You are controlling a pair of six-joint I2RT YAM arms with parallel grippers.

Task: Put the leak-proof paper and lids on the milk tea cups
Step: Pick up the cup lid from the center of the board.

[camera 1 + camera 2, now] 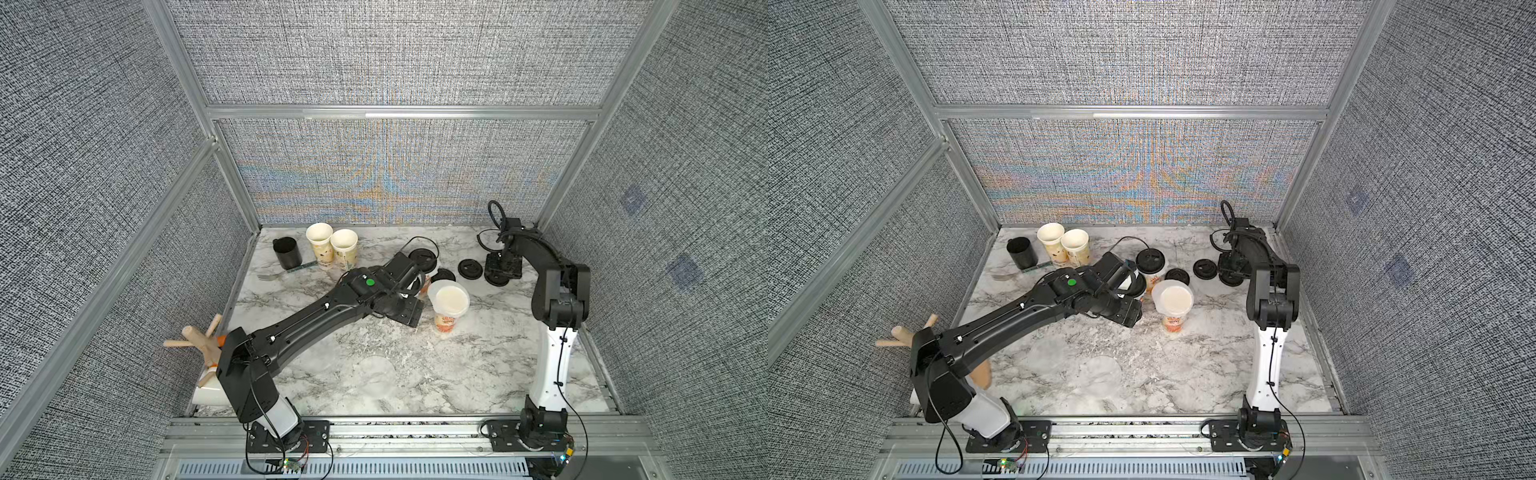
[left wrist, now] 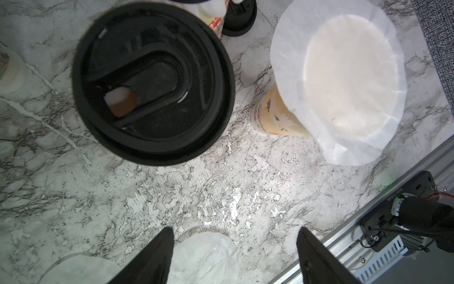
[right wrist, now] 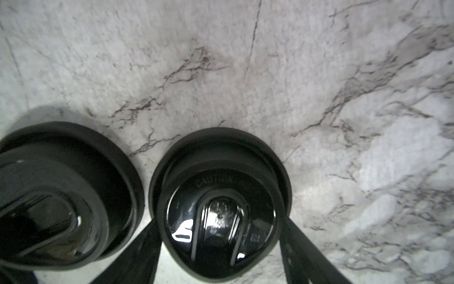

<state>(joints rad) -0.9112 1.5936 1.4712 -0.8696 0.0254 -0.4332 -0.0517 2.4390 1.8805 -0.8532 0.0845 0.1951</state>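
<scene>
Left gripper (image 2: 235,231): hung with fingers wide apart and nothing between them, above the marble table (image 1: 478,374), near a lidded cup (image 2: 152,83).
Right gripper (image 3: 218,221): straddled a loose black lid (image 3: 221,186), one finger close at each side of its rim; could not tell whether clamped or merely beside it.
Placed leak-proof paper (image 1: 449,297): lay draped over the mouth of one upright milk tea cup (image 1: 444,324), overhanging the rim.
Loose leak-proof paper (image 2: 206,255): lay flat on the marble below the left fingers, with a second sheet (image 2: 73,268) near it, both faint against the stone.
Open cups (image 1: 319,239): stood upright and uncovered at the back, side by side, next to a black mug (image 1: 286,252).
Neighbouring lid (image 3: 61,209): rested just beside the straddled one.
</scene>
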